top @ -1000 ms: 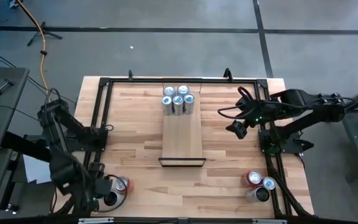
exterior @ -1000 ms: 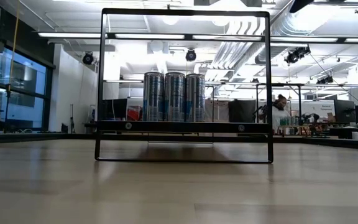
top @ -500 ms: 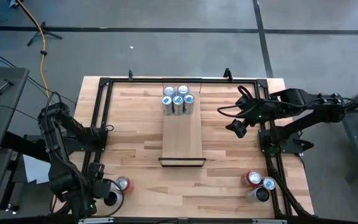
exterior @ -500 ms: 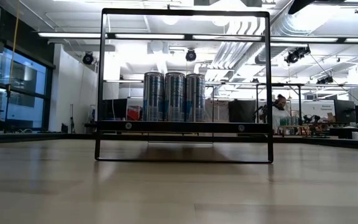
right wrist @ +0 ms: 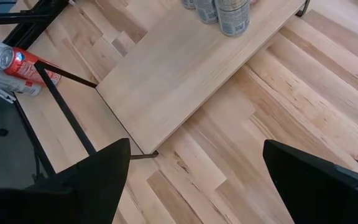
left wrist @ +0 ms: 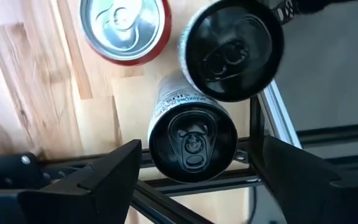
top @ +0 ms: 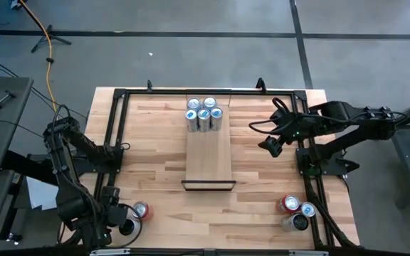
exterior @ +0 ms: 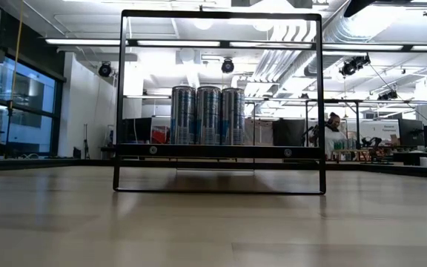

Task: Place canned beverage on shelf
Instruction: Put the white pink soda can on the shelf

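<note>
Black-topped cans [left wrist: 192, 144] stand between the spread fingers of the left end effector [left wrist: 194, 171] at the worktop's [top: 148, 153] near-left corner, beside a red can [left wrist: 125, 28]; "SPARKLING" is legible on the nearer black-topped can. The right end effector [top: 270, 147], fingers spread, hovers right of the shelf [top: 208, 155], where five silver cans [top: 203, 114] cluster at the far end.

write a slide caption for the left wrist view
Open left gripper poised above a black-topped can, beside another black-topped can and a red can.
</note>
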